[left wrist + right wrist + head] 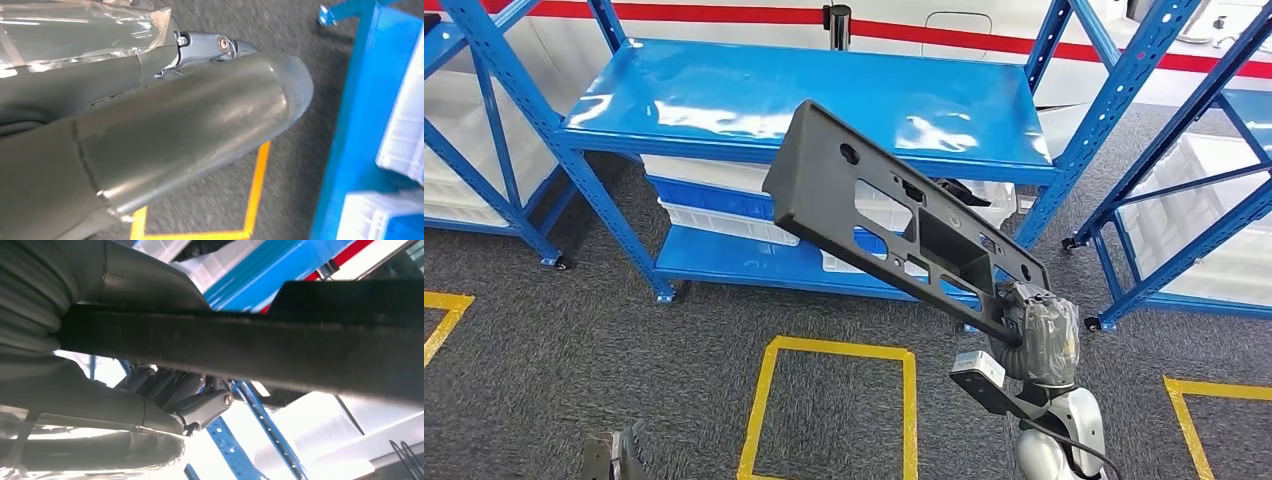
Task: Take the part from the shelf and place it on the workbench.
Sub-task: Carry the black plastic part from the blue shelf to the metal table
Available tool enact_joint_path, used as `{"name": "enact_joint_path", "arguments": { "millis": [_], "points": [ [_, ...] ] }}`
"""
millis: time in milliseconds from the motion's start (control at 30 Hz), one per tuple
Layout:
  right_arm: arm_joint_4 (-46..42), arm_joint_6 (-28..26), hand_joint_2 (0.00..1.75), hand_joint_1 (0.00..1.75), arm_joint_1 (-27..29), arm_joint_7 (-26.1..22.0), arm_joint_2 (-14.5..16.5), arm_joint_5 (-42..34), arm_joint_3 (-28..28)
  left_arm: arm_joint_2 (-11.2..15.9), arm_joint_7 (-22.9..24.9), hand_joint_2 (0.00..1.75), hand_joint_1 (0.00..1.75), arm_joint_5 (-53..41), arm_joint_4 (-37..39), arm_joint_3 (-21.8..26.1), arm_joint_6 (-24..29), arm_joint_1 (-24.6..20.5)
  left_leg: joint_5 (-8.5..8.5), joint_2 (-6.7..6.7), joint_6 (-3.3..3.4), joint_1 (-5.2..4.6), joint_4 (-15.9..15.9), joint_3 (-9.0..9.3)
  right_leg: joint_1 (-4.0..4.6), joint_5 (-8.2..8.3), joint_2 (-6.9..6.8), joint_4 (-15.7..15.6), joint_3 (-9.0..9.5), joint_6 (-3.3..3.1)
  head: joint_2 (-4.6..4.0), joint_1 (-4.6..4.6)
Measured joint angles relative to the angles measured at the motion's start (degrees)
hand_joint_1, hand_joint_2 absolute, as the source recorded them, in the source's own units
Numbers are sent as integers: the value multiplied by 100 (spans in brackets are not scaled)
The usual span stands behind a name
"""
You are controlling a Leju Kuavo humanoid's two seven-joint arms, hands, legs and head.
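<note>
Right robot hand [1036, 335] grips the dark part [894, 220]; left robot hand [614, 458] seemingly empty

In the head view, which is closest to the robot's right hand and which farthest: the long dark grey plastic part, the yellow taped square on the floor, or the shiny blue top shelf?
1. Long dark grey plastic part, gripped by the right hand.
2. Yellow taped square, on the floor to its left.
3. Shiny blue top shelf, up behind.

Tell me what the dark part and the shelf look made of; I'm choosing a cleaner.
The part, held in the right hand: probably moulded plastic, matte dark grey, with formed cutouts and ribs. The shelf: likely painted steel, glossy blue, with sharp reflections and perforated uprights.
</note>
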Motion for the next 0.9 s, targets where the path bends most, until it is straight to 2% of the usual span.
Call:
{"name": "enact_joint_path", "arguments": {
  "millis": [33,67,100,133,167,200,233,300,333,367,433,467,500,533,567,600,633,667,700,733,767,800,833,867,900],
  "points": [
    [2,-2,175,171,7,-13,-15,-19,-11,51,-1,0,0,8,-17,11,19,28,77,5,-3,-15,6,-93,7,68,4,96,83,51,0,8],
    [2,-3,175,171,11,-20,-27,-31,-19,102,-2,0,0,9,-34,20,37,56,154,8,-11,-26,12,-194,17,199,8,-8,268,101,0,11],
    [2,-3,175,171,11,-23,-37,-35,-23,152,-2,0,0,9,-59,27,47,82,226,8,-25,-35,20,-281,27,313,9,-295,542,125,0,14],
    [-1,-2,175,171,8,-22,-47,-37,-25,207,-3,0,0,4,-93,34,34,109,291,5,-45,-50,30,-352,46,351,9,-734,907,114,0,20],
    [-8,-2,175,171,5,-19,-61,-36,-26,272,-5,0,0,-9,-131,40,-4,135,356,5,-70,-63,41,-405,70,302,12,-1218,1245,81,1,21],
    [-15,-1,175,171,5,-14,-74,-33,-27,341,-8,0,0,-24,-170,46,-51,158,421,5,-96,-74,44,-439,90,224,16,-1584,1473,43,1,21],
    [-25,1,175,171,9,-8,-89,-34,-29,418,-10,0,0,-38,-204,51,-94,184,481,4,-124,-79,42,-460,116,160,20,-1820,1600,9,2,23],
    [-36,7,175,171,29,0,-111,-63,-32,580,-12,0,0,-32,-251,82,-159,239,546,-7,-187,-57,39,-498,88,197,15,-1890,1544,-61,2,24],
    [-39,11,175,171,37,-2,-118,-92,-32,657,-12,0,0,-12,-268,110,-191,269,431,-18,-223,-36,110,-539,61,257,9,-1889,1500,-121,2,25],
    [-38,15,175,171,40,-9,-120,-125,-32,722,-12,0,0,20,-288,144,-233,296,197,-31,-261,-16,283,-600,29,328,2,-1893,1443,-189,3,18],
    [-38,21,175,171,39,-32,-119,-185,-32,808,-12,0,0,85,-327,215,-312,329,-448,-47,-331,23,933,-757,22,470,-8,-1889,1326,-268,3,5],
    [-37,24,175,171,35,-46,-116,-209,-32,827,-12,0,0,95,-343,245,-339,343,-666,-50,-363,41,1313,-819,28,535,-12,-1883,1262,-275,4,3],
    [-33,28,175,171,24,-59,-110,-228,-32,837,-12,0,0,81,-356,270,-342,360,-733,-51,-389,62,1607,-835,32,599,-14,-1871,1191,-260,4,4],
    [-24,33,175,171,7,-72,-99,-242,-31,839,-12,0,0,54,-366,285,-333,383,-671,-51,-409,86,1736,-771,33,655,-16,-1847,1102,-245,4,3],
    [-12,40,175,171,-18,-85,-83,-251,-31,836,-12,0,0,24,-375,290,-321,404,-531,-51,-420,109,1662,-611,30,701,-14,-1813,1011,-223,4,3],
    [1,49,175,171,-47,-96,-68,-255,-29,831,-12,0,0,5,-387,290,-310,418,-390,-51,-424,131,1395,-355,27,737,-13,-1768,927,-195,4,1],
    [10,59,175,171,-79,-104,-50,-256,-29,823,-12,0,0,-3,-402,290,-313,423,-341,-54,-422,144,1007,-54,30,761,-14,-1718,855,-168,4,0],
    [19,68,175,171,-118,-109,-34,-256,-27,816,-12,0,0,-4,-424,290,-325,425,-356,-62,-409,141,632,209,37,782,-17,-1675,799,-135,4,4],
    [30,78,175,171,-163,-112,-18,-252,-25,805,-13,0,0,-4,-446,291,-340,429,-409,-69,-391,128,352,384,45,811,-23,-1644,756,-91,4,10],
    [43,85,175,171,-212,-114,-1,-244,-21,793,-13,0,0,-2,-465,292,-355,435,-462,-76,-367,105,196,458,49,848,-29,-1627,717,-46,4,14],
    [59,90,175,171,-259,-114,14,-228,-17,781,-13,0,0,2,-479,293,-365,446,-452,-77,-324,80,143,450,51,895,-33,-1625,686,4,4,21],
    [77,93,175,171,-296,-113,27,-209,-14,766,-13,0,0,6,-486,295,-367,456,-407,-70,-263,76,119,403,54,920,-36,-1613,652,48,4,23],
    [94,92,175,171,-320,-111,37,-191,-11,750,-12,0,0,19,-495,297,-366,464,-346,-65,-195,69,98,349,56,875,-32,-1560,594,60,4,25],
    [112,90,175,171,-337,-109,43,-173,-9,734,-12,0,0,47,-521,301,-363,473,-274,-62,-120,65,76,276,62,722,-25,-1413,505,39,4,38],
    [131,86,175,171,-352,-108,45,-162,-9,715,-13,0,0,83,-559,306,-360,485,-200,-67,-62,63,60,191,62,488,-18,-1158,397,-5,4,52]
  ]
}}
